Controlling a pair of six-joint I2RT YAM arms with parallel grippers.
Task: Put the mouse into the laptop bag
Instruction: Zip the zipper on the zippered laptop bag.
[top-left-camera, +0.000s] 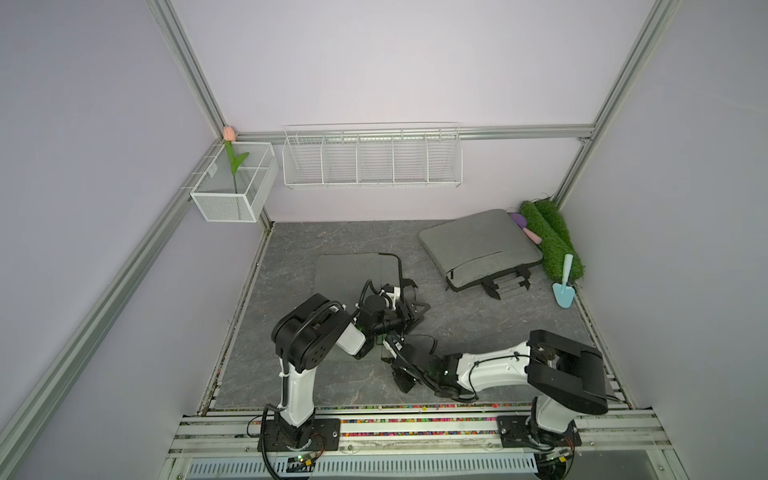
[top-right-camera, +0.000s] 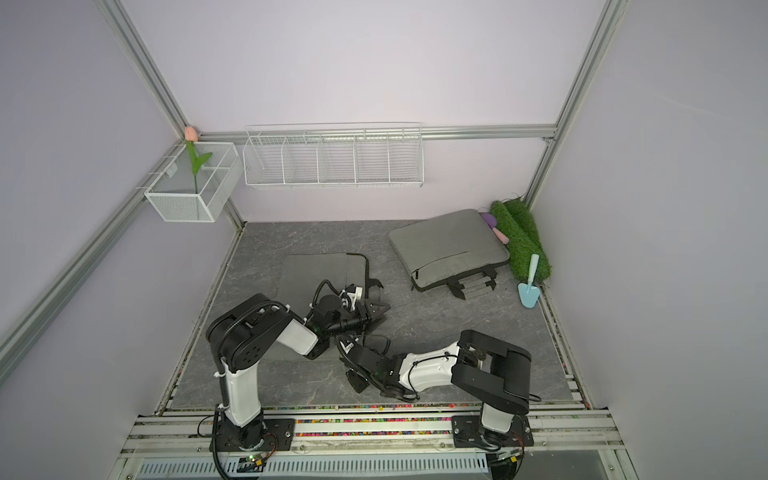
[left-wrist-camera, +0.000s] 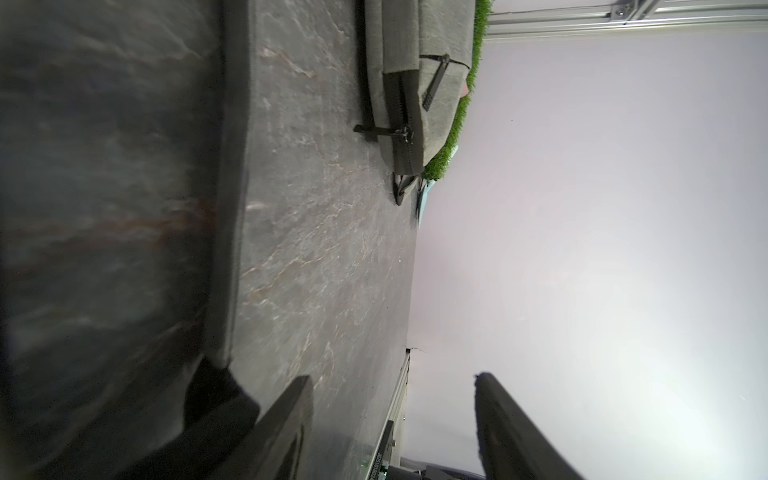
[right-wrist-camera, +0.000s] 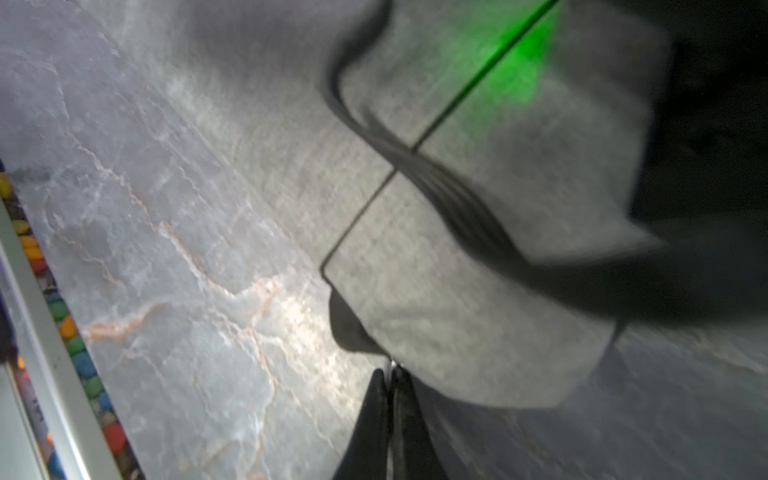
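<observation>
A dark grey laptop bag (top-left-camera: 349, 270) (top-right-camera: 316, 270) lies flat in the middle of the floor. No mouse shows in any view. My left gripper (top-left-camera: 415, 309) (top-right-camera: 380, 309) hovers low over the bag's right edge; in the left wrist view it (left-wrist-camera: 392, 378) stands open with nothing between its fingers. My right gripper (top-left-camera: 388, 340) (top-right-camera: 341, 338) reaches in from the right at the bag's near right corner. In the right wrist view it (right-wrist-camera: 390, 372) is shut, tips at the edge of the bag's raised grey flap (right-wrist-camera: 478, 291), a small shiny bit pinched there.
A lighter grey bag (top-left-camera: 478, 245) (left-wrist-camera: 415, 83) lies at the back right, beside a green grass roll (top-left-camera: 550, 241) and a blue trowel (top-left-camera: 564, 286). A purple and a pink thing (top-left-camera: 533, 237) sit between them. A wire rack (top-left-camera: 372, 158) and a mesh basket (top-left-camera: 232, 199) hang on the walls.
</observation>
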